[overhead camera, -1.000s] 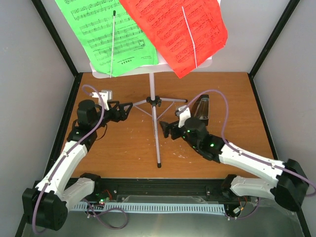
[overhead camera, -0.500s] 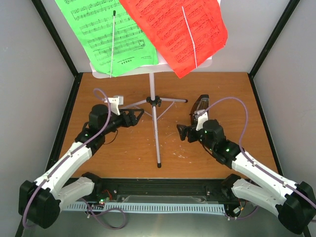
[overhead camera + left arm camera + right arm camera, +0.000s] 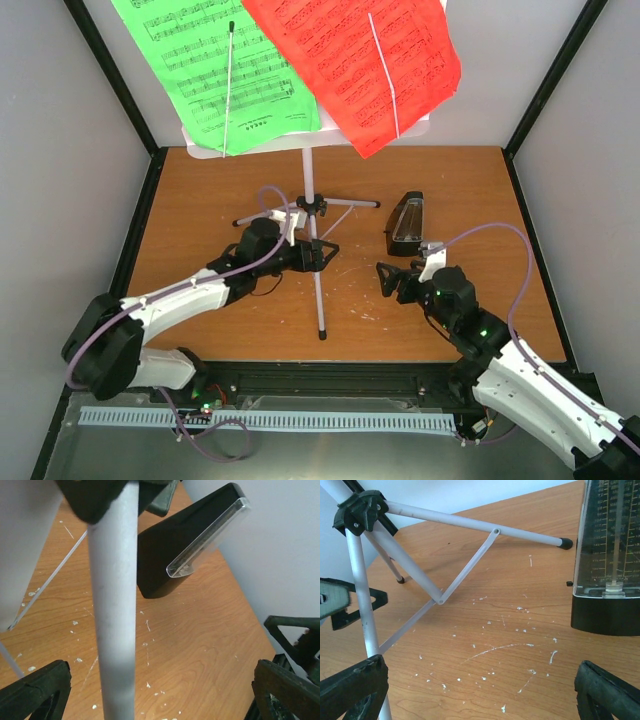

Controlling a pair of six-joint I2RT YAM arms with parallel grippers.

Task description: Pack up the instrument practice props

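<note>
The music stand (image 3: 308, 178) stands at the back middle of the table on thin silver tripod legs. Its desk carries a green music sheet (image 3: 215, 70) and a red music sheet (image 3: 360, 60). To the right of the tripod the black metronome (image 3: 406, 223) stands upright with its clear cover on. My left gripper (image 3: 322, 253) is open, its jaws straddling the stand's front leg (image 3: 115, 610) without touching it. My right gripper (image 3: 388, 280) is open over bare wood, just in front of the metronome (image 3: 607, 580) and to the right of the tripod hub (image 3: 360, 510).
The wooden table (image 3: 220, 310) is scratched and flecked with white. Grey walls and black frame posts (image 3: 110, 80) close in the left, right and back. A thin white rod (image 3: 229, 90) lies across the green sheet and another across the red one.
My left arm has swung right, from the left of the tripod to its front leg. My right arm has drawn back to the near right, uncovering the metronome.
</note>
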